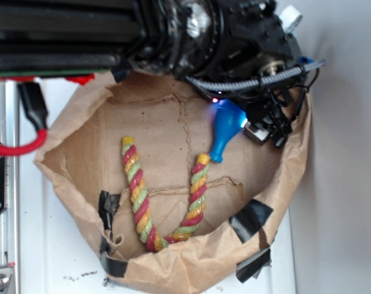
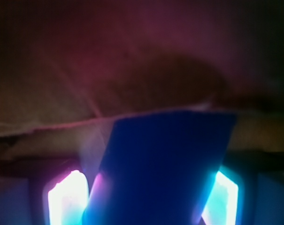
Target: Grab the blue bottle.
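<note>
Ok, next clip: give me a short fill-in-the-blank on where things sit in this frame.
1. The gripper is at the wide end of the ____ bottle.
2. The bottle's narrow neck points toward one end of the twisted ____.
3. Both lie inside a brown ____ bag.
4. In the wrist view, the bottle sits ____ the two glowing fingers.

Missing words: blue; rope; paper; between

Glossy plastic blue bottle (image 1: 225, 130), crumpled paper bag (image 1: 81, 184)

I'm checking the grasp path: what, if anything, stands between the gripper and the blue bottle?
Nothing visible does. The gripper is already at the blue bottle, and the wrist view shows the bottle between the lit fingers. The twisted rope lies clear of it, near the neck end.
</note>
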### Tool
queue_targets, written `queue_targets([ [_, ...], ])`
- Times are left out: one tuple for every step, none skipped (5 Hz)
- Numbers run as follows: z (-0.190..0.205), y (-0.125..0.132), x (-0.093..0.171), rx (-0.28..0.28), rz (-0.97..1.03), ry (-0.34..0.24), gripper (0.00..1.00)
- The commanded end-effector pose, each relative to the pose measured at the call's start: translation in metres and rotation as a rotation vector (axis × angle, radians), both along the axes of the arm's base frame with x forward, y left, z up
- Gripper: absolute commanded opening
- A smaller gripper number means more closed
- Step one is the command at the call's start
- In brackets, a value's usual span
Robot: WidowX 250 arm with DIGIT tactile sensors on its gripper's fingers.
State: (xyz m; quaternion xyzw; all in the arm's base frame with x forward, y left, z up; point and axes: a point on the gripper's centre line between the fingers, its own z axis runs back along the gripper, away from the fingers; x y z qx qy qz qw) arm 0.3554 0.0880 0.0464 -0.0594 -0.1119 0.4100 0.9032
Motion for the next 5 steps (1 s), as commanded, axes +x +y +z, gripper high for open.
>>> queue_targets([
  [0.112,-0.022,-0.049,-0.052,-0.129,-0.146,0.00],
  [0.131,-0.045,-0.067,-0.013,-0.187,-0.169,0.00],
  [0.152,-0.063,-0.080,0.021,-0.326,-0.188,0.00],
  [0.158,-0.073,-0.080,0.140,-0.370,-0.154,0.00],
  [0.151,-0.071,-0.077,0.158,-0.373,-0.115,0.00],
])
